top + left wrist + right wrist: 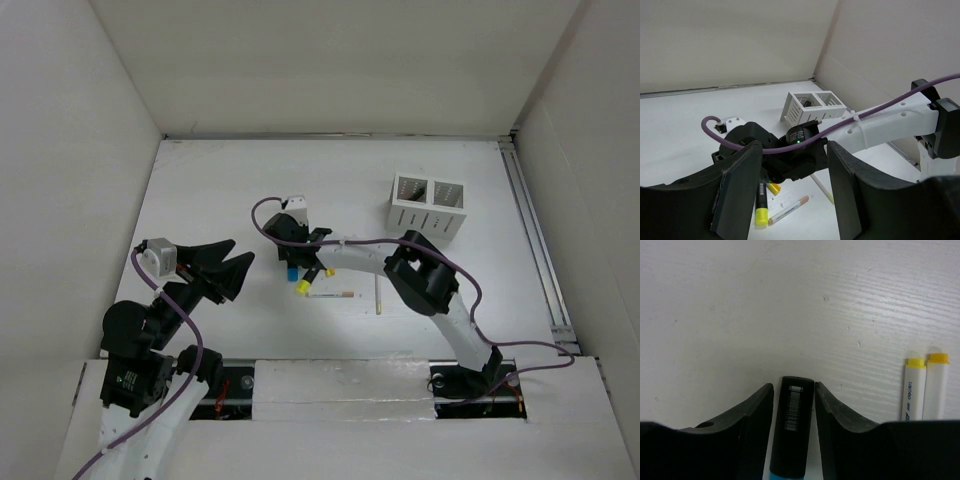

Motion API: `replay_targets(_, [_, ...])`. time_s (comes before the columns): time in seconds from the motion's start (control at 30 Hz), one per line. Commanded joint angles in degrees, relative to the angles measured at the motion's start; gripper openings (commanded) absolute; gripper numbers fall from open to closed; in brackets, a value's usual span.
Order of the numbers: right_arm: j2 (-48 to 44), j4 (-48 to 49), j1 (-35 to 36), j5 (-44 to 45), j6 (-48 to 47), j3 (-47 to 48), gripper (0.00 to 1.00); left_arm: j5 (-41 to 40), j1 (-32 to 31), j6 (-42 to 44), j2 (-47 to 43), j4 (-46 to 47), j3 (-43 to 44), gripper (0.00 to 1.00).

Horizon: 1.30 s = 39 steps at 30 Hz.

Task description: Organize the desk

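Observation:
The white desk (220, 190) holds several pens near its middle. My right gripper (291, 252) reaches left and is down at the desk. In the right wrist view its jaws (794, 392) straddle a black marker with a blue cap (792, 425) that lies on the desk; thin gaps show on both sides. Two yellow-tipped white markers (926, 387) lie just to its right. My left gripper (226, 266) is open and empty, held above the desk left of the pens. Its view (792, 200) looks onto a yellow-capped black marker (761, 202) and a peach-tipped pen (788, 210).
A white slotted two-compartment pen holder (428, 205) stands at the back right. A thin pale stick (378, 292) lies right of the pens. A metal rail (535, 240) runs along the desk's right edge. Tall white walls close in the left, back and right sides.

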Motion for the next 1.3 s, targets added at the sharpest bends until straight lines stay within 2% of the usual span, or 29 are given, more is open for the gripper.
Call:
replay_targets(0.0, [0.76,-3.08,1.67,2.27,1.28,-0.07,0.43,1.29,0.22,-0.44,-0.12,2.98,-0.10,0.51])
replay_targets(0.1, [1.64,-3.44,2.28,2.18,0.75,1.24,0.27,0.76,0.22,-0.53,-0.29,3.06,-0.10,0.51])
replay_targets(0.13, [1.99,-3.52,2.29,2.79,0.58,1.60,0.17,0.76,0.22,-0.61,-0.47,3.06,-0.10,0.51])
replay_targets(0.23, [0.51,0.84,2.29,1.67,1.27,0.56,0.02,0.93,0.22,-0.44,-0.12,2.98,-0.19,0.51])
replay_targets(0.3, [-0.46,2.52,2.29,2.01,1.98,-0.15,0.01,0.93,0.22,-0.53,-0.21,3.06,-0.10,0.51])
replay_targets(0.53, [-12.58,18.68,2.29,4.20,4.27,-7.62,0.00,0.85,0.22,-0.44,-0.12,3.06,-0.18,0.51])
replay_targets(0.7, [-24.16,23.01,-0.17,7.44,2.52,-14.21,0.00,0.94,0.22,-0.44,0.06,3.06,-0.19,0.51])
replay_targets(0.83, [-32.01,24.95,-5.61,9.65,0.58,-19.13,0.00,1.46,0.22,-0.44,0.50,2.98,-0.10,0.51])
replay_targets(0.97, [-37.55,26.62,-15.87,11.94,-1.88,-21.77,0.00,1.20,0.22,-0.53,0.32,3.24,-0.27,0.51])
replay_targets(1.03, [-38.78,29.24,-18.79,13.16,-3.64,-23.09,0.00,1.29,0.22,-0.53,0.32,3.06,-0.19,0.51])
replay_targets(1.27, [-34.32,34.45,-26.88,22.22,-10.23,-21.35,0.00,1.20,0.22,-0.53,-0.03,3.06,-0.10,0.51])
